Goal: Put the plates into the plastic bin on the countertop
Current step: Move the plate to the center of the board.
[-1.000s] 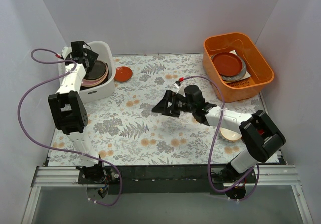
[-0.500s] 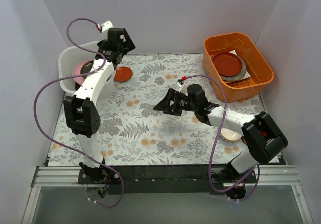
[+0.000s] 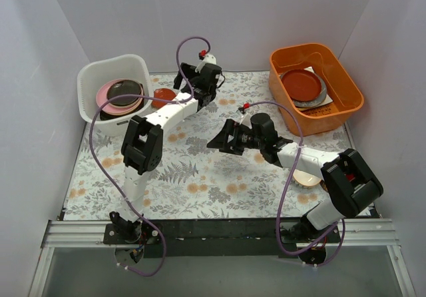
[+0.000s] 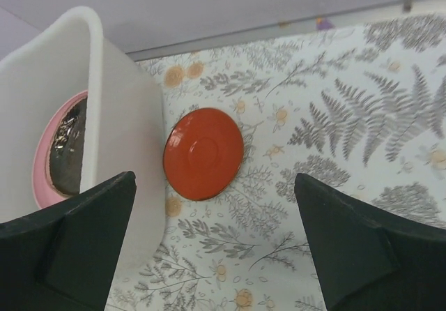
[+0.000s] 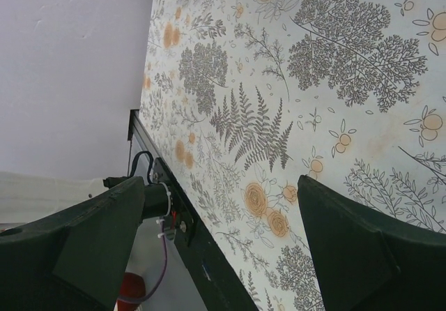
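Note:
The white plastic bin (image 3: pixel 91 77) stands at the back left of the countertop (image 3: pixel 200 170) and holds a stack with a pink plate (image 3: pixel 102 99) and a dark brownish plate (image 3: pixel 124 90) on top. An orange-red plate (image 3: pixel 163 98) lies on the countertop just right of the bin. My left gripper (image 3: pixel 188 87) hovers open and empty right of that plate. In the left wrist view the orange-red plate (image 4: pixel 203 153) lies ahead between my fingers, with the bin (image 4: pixel 118 123) at the left. My right gripper (image 3: pixel 217 140) is open and empty above mid-countertop. A beige plate (image 3: pixel 307 178) lies under the right arm.
An orange tub (image 3: pixel 346 87) at the back right holds a red plate (image 3: pixel 301 82) on top of other dishes. White walls close in the back and both sides. The right wrist view shows the countertop's edge and a black rail (image 5: pixel 209 269).
My left arm has swung from over the bin to the right, past the orange-red plate, leaving the bin's plates in view. My right arm has barely moved.

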Controlling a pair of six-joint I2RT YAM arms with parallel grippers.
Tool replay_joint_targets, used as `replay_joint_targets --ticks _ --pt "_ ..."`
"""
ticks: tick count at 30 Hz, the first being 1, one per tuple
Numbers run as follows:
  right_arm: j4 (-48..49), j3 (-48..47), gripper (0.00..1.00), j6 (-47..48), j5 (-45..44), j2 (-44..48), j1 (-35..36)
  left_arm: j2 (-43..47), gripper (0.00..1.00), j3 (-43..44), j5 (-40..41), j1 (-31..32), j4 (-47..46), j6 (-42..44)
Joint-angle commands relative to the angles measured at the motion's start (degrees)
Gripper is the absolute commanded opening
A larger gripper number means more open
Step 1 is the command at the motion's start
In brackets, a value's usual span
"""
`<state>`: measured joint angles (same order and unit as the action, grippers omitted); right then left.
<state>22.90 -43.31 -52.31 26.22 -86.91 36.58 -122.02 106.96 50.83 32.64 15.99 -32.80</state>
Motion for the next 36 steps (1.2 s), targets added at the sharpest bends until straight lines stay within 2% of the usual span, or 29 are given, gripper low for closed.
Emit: replay_joint_targets --ticks 1,6,10,15,27,32,36 --pt "2.1 0.5 0.98 0.6 1.6 1.8 -0.6 -1.6 0.98 -1.8 6.0 -0.7 -2.5 7.5" --pt "2.3 1.1 0.98 0.6 2.4 1.6 -1.4 -4.2 0.98 -2.2 3.9 -0.9 0.2 5.7" --pt "2.4 1.6 0.98 0.7 3.0 1.6 -1.9 -7.0 0.98 0.4 -0.3 -2.6 5.9 -0.9" --pt "2.7 2.1 0.98 0.7 3.3 1.6 -2.5 -9.9 0.98 1.9 -7.1 -4.3 9.5 -4.6" --pt "2.5 2.5 0.98 1.0 4.1 1.4 -3.6 -16.1 0.97 7.3 -11.0 -9.3 14.2 -9.1" --pt "2.2 2.6 0.97 0.9 4.1 1.4 -3.8 -19.0 0.9 8.6 -10.1 -9.4 14.4 -9.2" --pt "1.8 2.6 0.97 1.2 4.4 1.3 -4.0 -20.7 0.79 10.1 -8.5 -9.4 14.8 -9.4"
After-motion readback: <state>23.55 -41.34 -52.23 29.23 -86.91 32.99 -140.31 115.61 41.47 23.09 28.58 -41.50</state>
